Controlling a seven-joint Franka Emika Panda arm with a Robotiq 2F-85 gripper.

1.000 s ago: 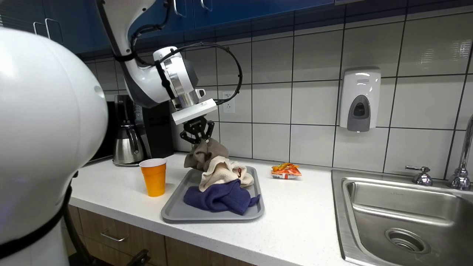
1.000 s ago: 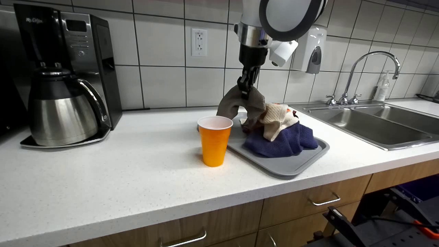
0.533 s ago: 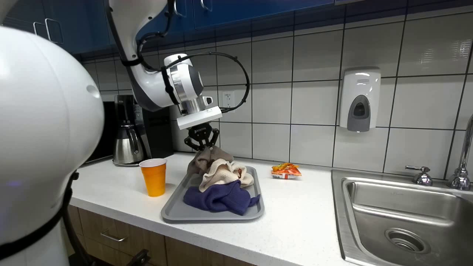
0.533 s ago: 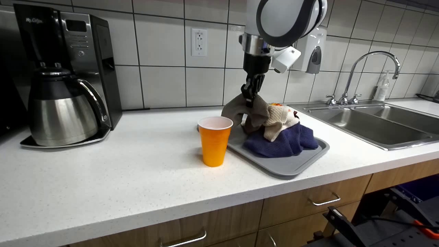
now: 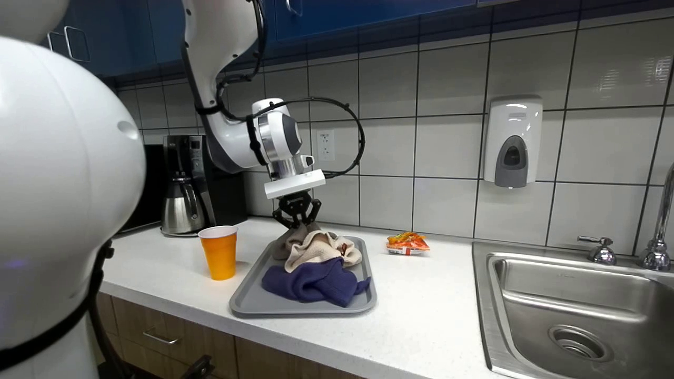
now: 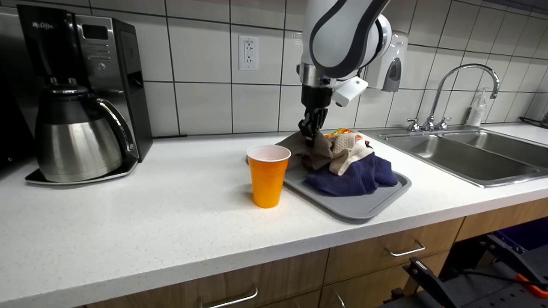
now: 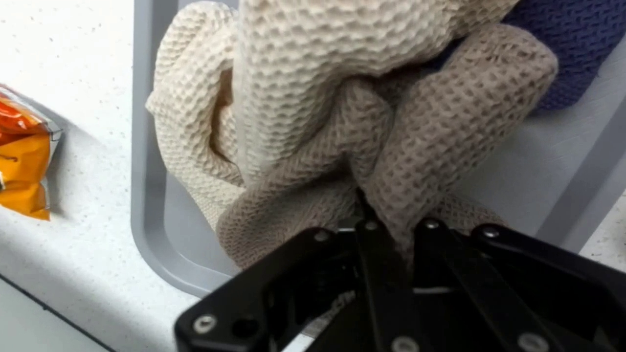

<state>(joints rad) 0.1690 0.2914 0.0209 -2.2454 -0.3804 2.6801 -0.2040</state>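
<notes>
My gripper (image 5: 300,223) points down over the back of the grey tray (image 5: 243,300), shut on a pinched fold of a grey-brown waffle cloth (image 7: 455,112). In an exterior view, the brown cloth (image 6: 319,156) drapes down from the fingers and reaches the tray region behind the cup. Against it lies a cream cloth (image 7: 303,73), which overlaps a dark blue cloth (image 5: 316,283) at the tray's front. The wrist view shows fabric running up between the finger pads; the fingertips themselves are buried in the folds.
An orange cup (image 6: 269,184) stands beside the tray's edge. Behind and left is a coffee maker with a steel carafe (image 6: 81,141). A snack bag (image 5: 407,243) lies near the tiled wall, and a steel sink (image 5: 574,310) is set into the counter, below a soap dispenser (image 5: 513,142).
My gripper has come down steadily, drifting slightly right in an exterior view. The brown cloth has sunk with it, now resting lower against the cream cloth. Cup, tray and blue cloth stay put.
</notes>
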